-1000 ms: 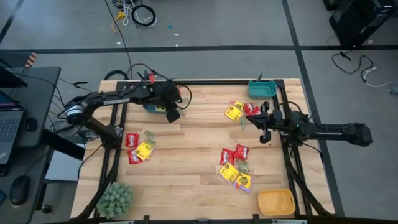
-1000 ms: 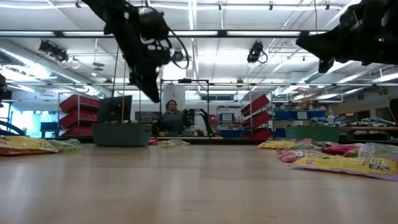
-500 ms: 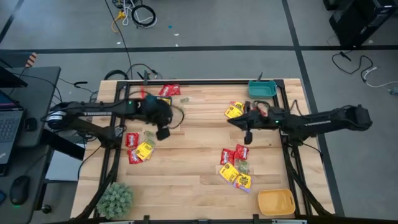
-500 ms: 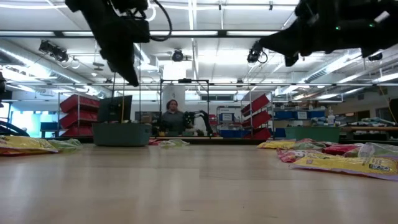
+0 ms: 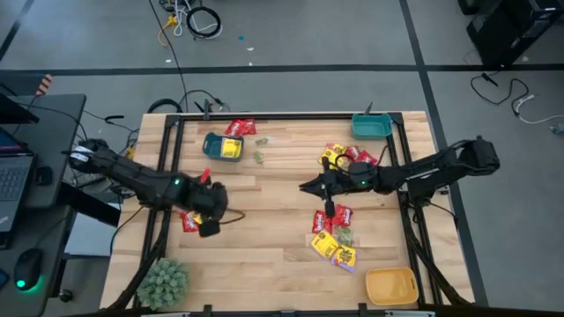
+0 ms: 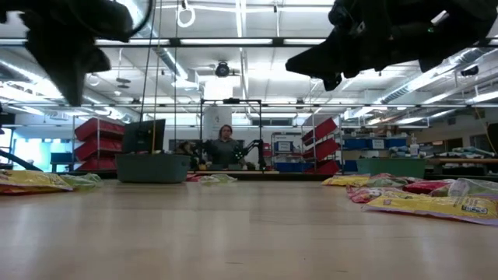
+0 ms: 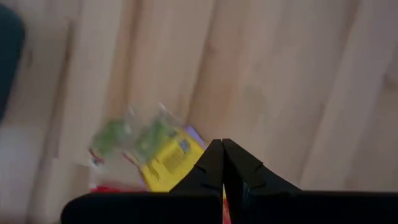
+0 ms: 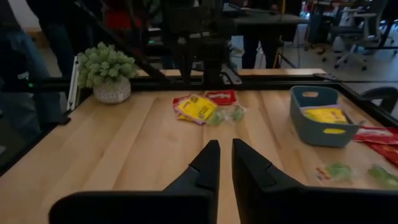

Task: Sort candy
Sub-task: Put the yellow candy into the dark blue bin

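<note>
Black fingers of the left gripper [image 7: 222,163] are pressed together with nothing between them, hanging just above the little heap of candy [image 5: 196,211] at the left side of the table [image 5: 264,264]. In its wrist view a yellow packet [image 7: 166,163] lies right under the fingertips, with two pale green packets [image 7: 127,135] touching it on one side and a strip of red showing at the frame's edge.

The right gripper [image 8: 225,163] stands over mid-table with its fingers a narrow slit apart and empty. Below and near it lies a second heap [image 5: 333,236] of red, yellow and green packets, and a third cluster [image 5: 344,157] sits toward the teal bin [image 5: 371,126] at the far right corner. Another teal bin [image 5: 222,147] near the far left already holds a yellow packet, with red packets [image 5: 239,128] just behind it. An orange bin [image 5: 391,285] waits at the near right corner and a fuzzy plant [image 5: 163,280] at the near left.

These packets look light, thin and crinkly, with slick wrappers that will probably slide on the wood and flex under a pinch. They lie flat and overlap, so the best hold is likely a raised sealed edge or free corner, fingers opened first and brought down astride it, taking care not to lift a neighbour too.
</note>
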Controlling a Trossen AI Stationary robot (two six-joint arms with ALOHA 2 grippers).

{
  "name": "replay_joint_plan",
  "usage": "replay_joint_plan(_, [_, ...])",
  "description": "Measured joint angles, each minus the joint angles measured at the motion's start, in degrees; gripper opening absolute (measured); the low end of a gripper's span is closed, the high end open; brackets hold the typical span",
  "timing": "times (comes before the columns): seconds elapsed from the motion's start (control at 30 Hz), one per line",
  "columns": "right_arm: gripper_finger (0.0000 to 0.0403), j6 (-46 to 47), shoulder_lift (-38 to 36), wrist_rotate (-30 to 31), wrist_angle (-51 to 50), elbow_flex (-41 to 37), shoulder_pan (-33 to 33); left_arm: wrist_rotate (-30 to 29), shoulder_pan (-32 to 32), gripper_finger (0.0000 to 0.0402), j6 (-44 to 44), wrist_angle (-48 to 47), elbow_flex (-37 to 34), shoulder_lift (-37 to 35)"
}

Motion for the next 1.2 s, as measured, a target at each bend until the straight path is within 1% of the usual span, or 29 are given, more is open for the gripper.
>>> replay_joint_plan(0.17, [0.0048,0.09,3.59,0.09,-0.04,2.95,0.85,0.30,-7.20,0.0008,-6.38,-1.53,0.00,1.44])
replay_joint_plan(0.27, [0.0056,0.06,4.95,0.15,-0.06,4.16,1.27,0.32,-10.95,0.0028,-8.93,-2.60,0.00,3.53])
replay_joint_plan(0.43, [0.0066,0.11,6.65,0.15,-0.02,5.45,1.29,0.36,-15.00,0.0070,-9.09,-2.38,0.00,7.83])
replay_joint_plan(0.6, [0.0072,0.08,6.96,0.15,0.30,5.46,1.27,0.30,-16.45,0.0115,-10.45,-2.16,0.00,12.47])
replay_joint_plan(0.7, [0.0074,0.04,6.94,0.16,0.32,5.46,1.27,-0.17,-16.54,0.0133,-11.17,-2.06,-0.18,14.54])
replay_joint_plan(0.8, [0.0074,0.04,6.94,0.16,0.36,5.46,1.27,-2.62,-16.88,0.0137,-12.05,-1.95,-2.46,14.34])
replay_joint_plan(0.9, [0.0074,0.04,6.94,0.15,0.28,5.46,1.27,-2.65,-16.89,0.0137,-13.70,-1.13,-5.69,12.77])
replay_joint_plan(1.03, [0.0077,0.14,6.94,0.17,0.05,5.46,1.27,0.16,-16.86,0.0137,-14.75,5.16,-10.56,10.66])
replay_joint_plan(1.2, [0.0080,1.07,6.94,0.15,0.00,5.46,1.27,0.14,-16.86,0.0137,-14.79,6.76,-14.30,10.49])
